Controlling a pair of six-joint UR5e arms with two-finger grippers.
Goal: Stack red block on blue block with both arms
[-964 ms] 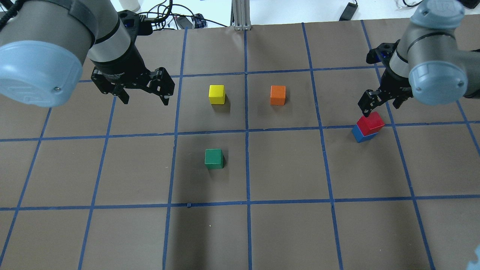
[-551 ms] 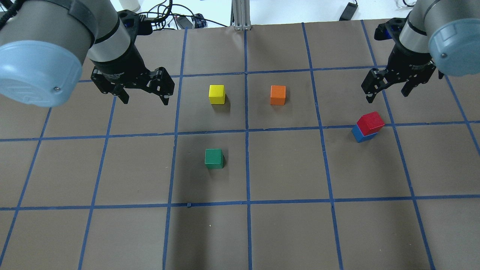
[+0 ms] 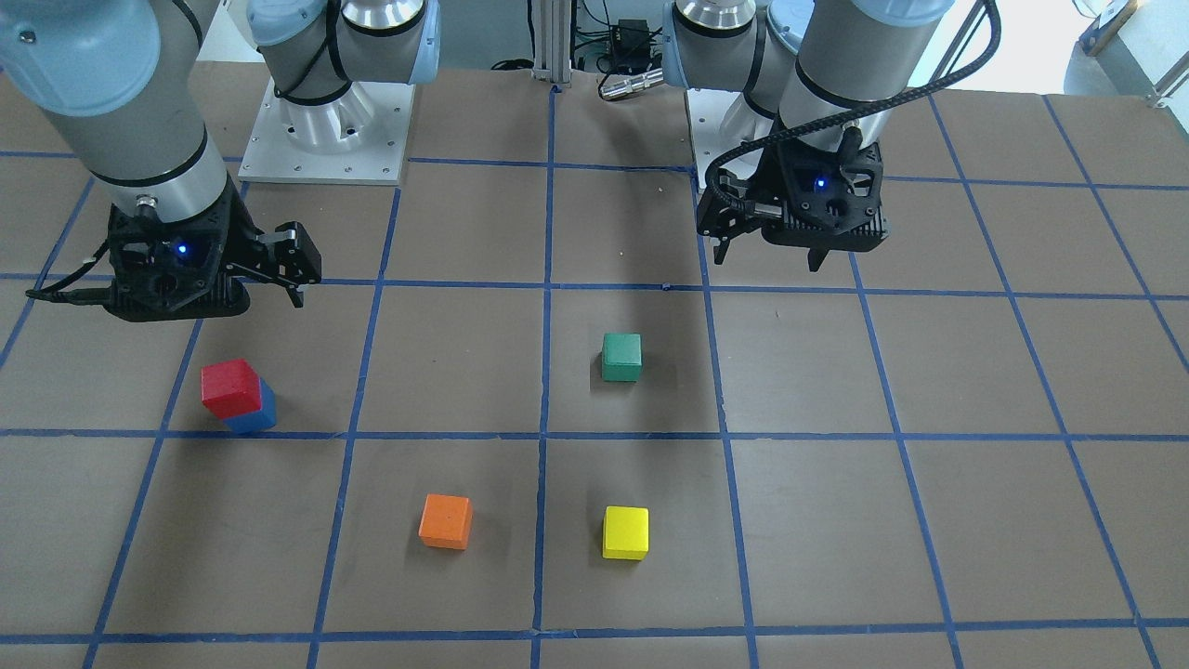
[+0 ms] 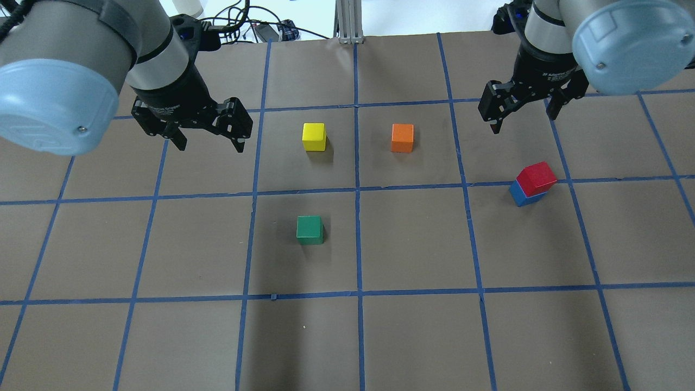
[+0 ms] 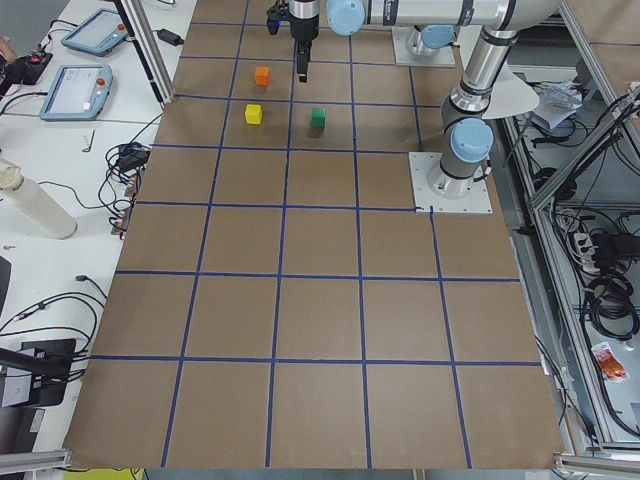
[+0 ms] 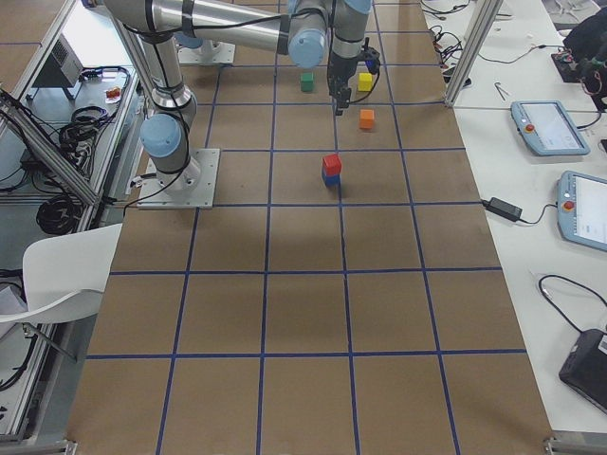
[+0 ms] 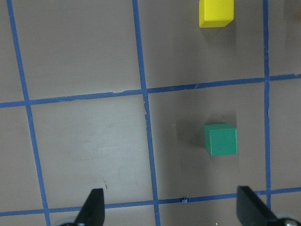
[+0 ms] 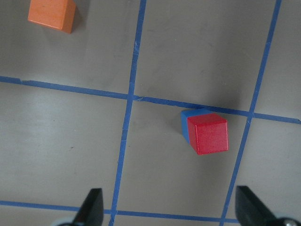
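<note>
Red block [image 4: 536,177] sits atop blue block [image 4: 520,195], slightly offset, table's right side. 2-cube stack appears complete. Right gripper [image 4: 524,117] apart from stack, jaws spread, empty. Left gripper [image 4: 210,144] well apart, likewise.

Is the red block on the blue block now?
On. The red block sits atop the blue block; right gripper open, clear of it.

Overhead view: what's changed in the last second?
The right gripper has lifted well clear of the red block, open and empty. The red block stays on the blue block; the left gripper, yellow cube, orange cube and green cube have not moved.
</note>
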